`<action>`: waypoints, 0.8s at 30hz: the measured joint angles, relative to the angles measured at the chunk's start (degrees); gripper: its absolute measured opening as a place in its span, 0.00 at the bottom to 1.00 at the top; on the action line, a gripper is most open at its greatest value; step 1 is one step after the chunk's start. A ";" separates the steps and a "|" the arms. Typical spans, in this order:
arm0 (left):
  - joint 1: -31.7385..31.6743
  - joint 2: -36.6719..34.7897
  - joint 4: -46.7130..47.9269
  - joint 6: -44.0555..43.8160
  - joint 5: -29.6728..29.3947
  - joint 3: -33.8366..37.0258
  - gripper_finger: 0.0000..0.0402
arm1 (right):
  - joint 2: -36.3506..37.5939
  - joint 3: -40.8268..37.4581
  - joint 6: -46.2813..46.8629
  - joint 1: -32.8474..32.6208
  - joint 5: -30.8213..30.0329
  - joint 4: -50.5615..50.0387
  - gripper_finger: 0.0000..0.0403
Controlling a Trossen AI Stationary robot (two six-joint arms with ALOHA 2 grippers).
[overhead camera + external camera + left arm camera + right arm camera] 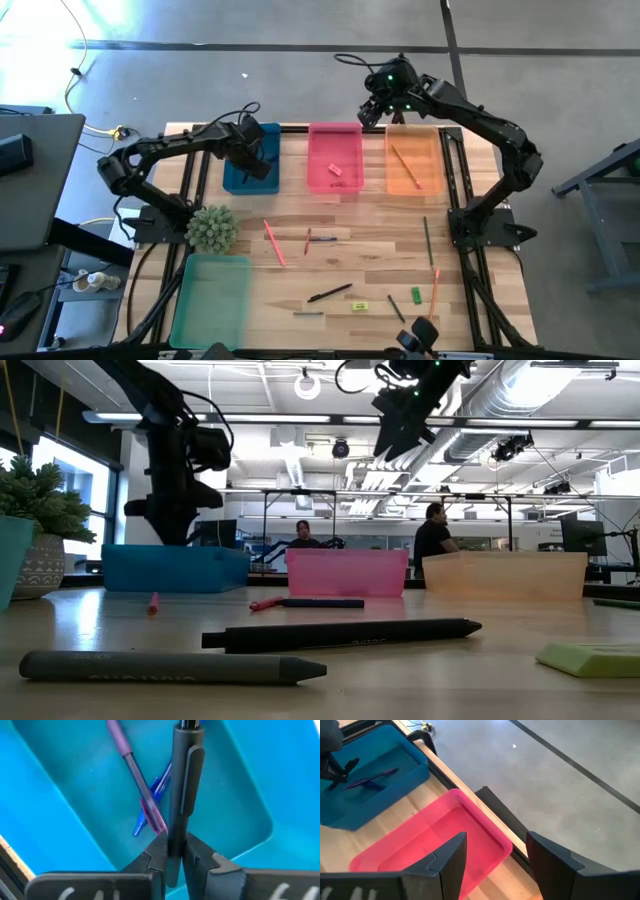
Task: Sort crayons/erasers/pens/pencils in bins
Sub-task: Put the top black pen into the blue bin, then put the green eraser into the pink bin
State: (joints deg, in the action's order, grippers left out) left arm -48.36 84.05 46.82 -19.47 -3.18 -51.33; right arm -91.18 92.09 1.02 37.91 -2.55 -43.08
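My left gripper (pixel 174 857) is over the shallow blue translucent plastic bin (pixel 65 795), fingers pinched on a slim dark grey pen with a clip (pixel 182 785). A purple pen (pixel 135 775) and a blue pen (pixel 152 805) lie crossed inside that bin. My right gripper (pixel 495 855) hangs with fingers spread above the pink plastic bin (pixel 470 840).

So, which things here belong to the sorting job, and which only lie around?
Belong to the job:
- blue bin, pink bin, orange bin, green bin
- dark pen gripped in the left tool, over the blue bin
- pens, pencils, crayons, erasers on the table
- right tool, open, above the pink bin

Just lying about:
- potted plant
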 joint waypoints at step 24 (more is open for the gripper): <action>-1.99 0.07 12.00 14.96 -0.29 -13.30 0.38 | -0.02 0.00 12.89 -4.56 0.01 -8.16 0.49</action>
State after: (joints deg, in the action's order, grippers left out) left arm -50.35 84.12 58.83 -4.51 -3.46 -64.64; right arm -91.20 92.09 13.91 33.36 -2.54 -51.24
